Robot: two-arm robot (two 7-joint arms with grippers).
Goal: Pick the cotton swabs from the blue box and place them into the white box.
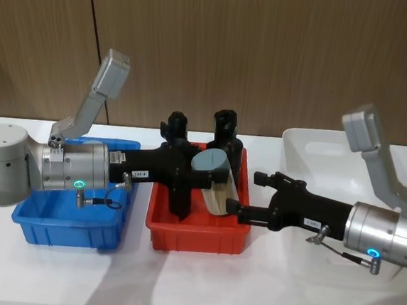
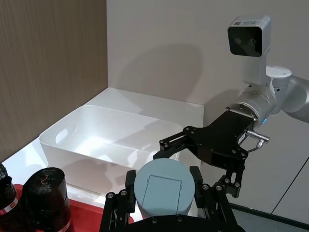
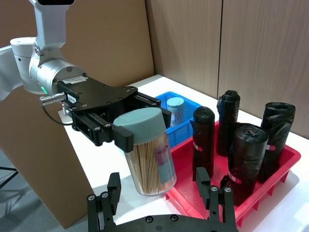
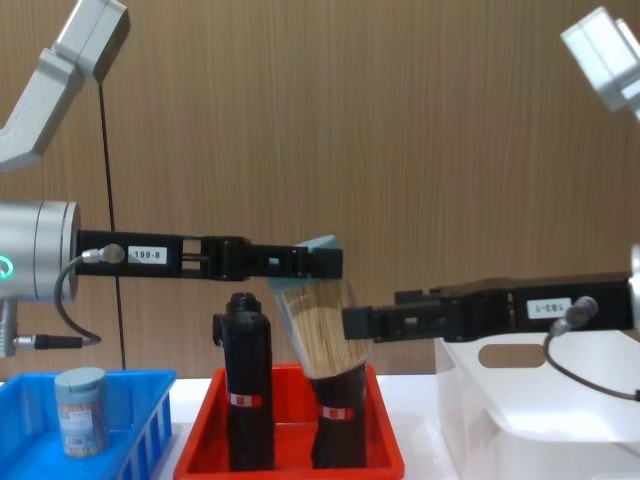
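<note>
While the tub of cotton swabs (image 3: 150,164) is clamped by its lid in the left gripper (image 3: 142,123), its base hangs just ahead of the wide-spread fingers of the right gripper (image 3: 157,186). If it is released before these close, it could be dropped into the red tray (image 3: 270,179) beneath both grippers, short of the white box (image 2: 120,126).

My head camera looks ahead and down, the red tray (image 1: 182,238) mid-frame. The chest camera sits low, facing the wood wall (image 4: 400,120), tray along its bottom edge. The left wrist camera faces the right gripper (image 2: 193,166) closely; the right wrist camera faces the left gripper (image 3: 142,125). All share the cotton swabs tub (image 1: 218,189).
</note>
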